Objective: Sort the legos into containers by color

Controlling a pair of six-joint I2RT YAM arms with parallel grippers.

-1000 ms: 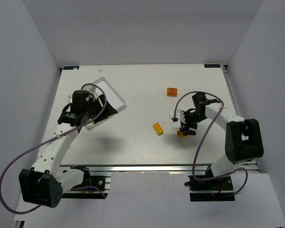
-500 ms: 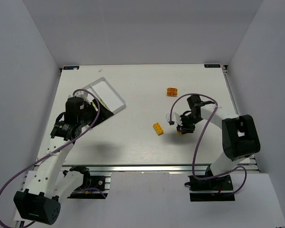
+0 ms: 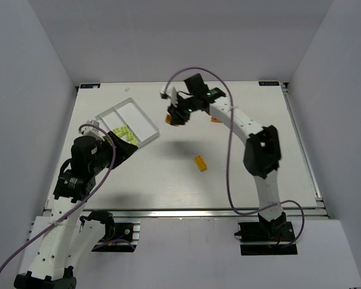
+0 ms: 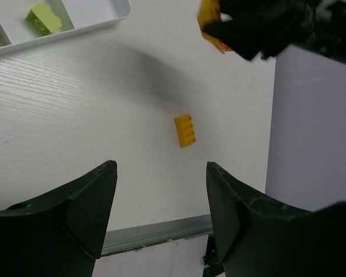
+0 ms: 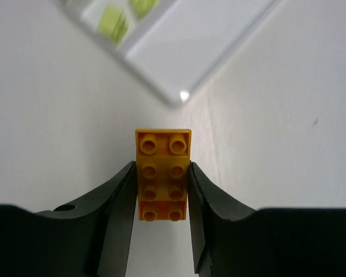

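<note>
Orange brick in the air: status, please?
Right gripper shut on orange brick, just short of tray corner. Left gripper open, empty. Second brick loose on table. Nothing blocking.

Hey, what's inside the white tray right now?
Lime green legos lie in the white tray; one wide compartment beside them looks bare. The left arm covers the tray's near end, so anything there is hidden.
</note>
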